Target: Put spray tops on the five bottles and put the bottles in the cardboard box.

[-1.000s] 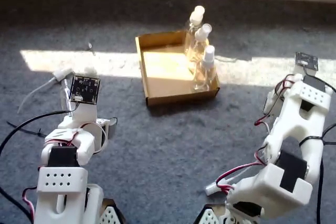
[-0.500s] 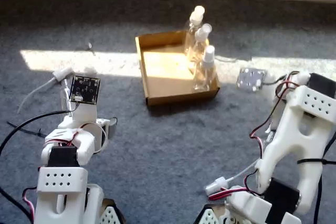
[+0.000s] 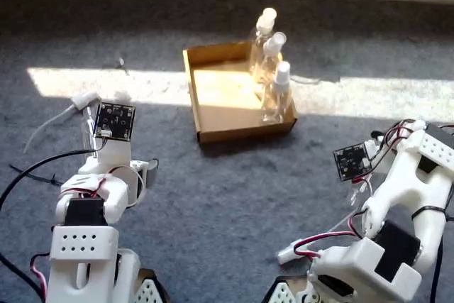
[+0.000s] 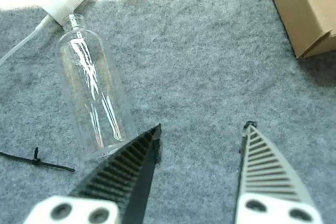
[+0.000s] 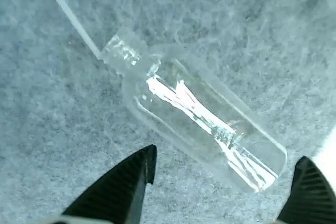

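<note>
Clear plastic bottle point(image 5: 199, 124) lay on carpet point(image 5: 58, 124) just ahead of right gripper point(image 5: 227, 157), jaws spread wide. We judged it light, thin-walled, slick, prone to roll; best grasp mid-body, across width. Second bottle point(image 4: 94, 87) beside left gripper point(image 4: 202, 127), jaws likewise apart.

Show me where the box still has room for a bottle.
Free: the cardboard box floor between its left wall and the three capped bottles. Also the carpet just in front of the box's near wall. Crowded: along the box's right wall, where those bottles stand.
</note>
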Action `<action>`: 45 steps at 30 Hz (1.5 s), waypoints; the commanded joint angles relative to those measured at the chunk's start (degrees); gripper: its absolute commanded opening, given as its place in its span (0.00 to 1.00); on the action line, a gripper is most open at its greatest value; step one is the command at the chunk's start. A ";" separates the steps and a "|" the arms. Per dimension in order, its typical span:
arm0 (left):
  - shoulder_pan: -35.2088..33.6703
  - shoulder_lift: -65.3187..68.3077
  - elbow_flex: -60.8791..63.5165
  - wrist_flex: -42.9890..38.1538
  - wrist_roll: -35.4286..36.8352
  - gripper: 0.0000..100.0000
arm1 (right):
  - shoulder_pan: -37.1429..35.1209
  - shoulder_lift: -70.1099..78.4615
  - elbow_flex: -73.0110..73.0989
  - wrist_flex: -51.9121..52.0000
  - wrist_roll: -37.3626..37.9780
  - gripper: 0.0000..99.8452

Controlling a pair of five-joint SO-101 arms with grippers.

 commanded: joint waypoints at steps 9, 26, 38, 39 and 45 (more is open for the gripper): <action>0.66 -0.57 -0.40 -0.97 -0.35 0.23 | -3.03 -0.66 5.85 -0.75 2.20 0.35; 0.75 -0.57 -0.40 -0.97 -0.35 0.23 | -3.38 -0.13 13.05 -1.10 -16.44 0.21; 0.75 -0.57 -0.40 -0.97 -0.35 0.23 | -12.79 -0.04 13.05 -12.44 -60.92 0.19; 0.75 -0.57 -0.40 -0.97 -0.35 0.23 | -13.85 -0.04 13.05 -14.81 -67.16 0.19; 0.75 -0.57 -0.40 -0.79 -0.35 0.23 | -15.43 0.13 8.13 -16.22 -94.42 0.19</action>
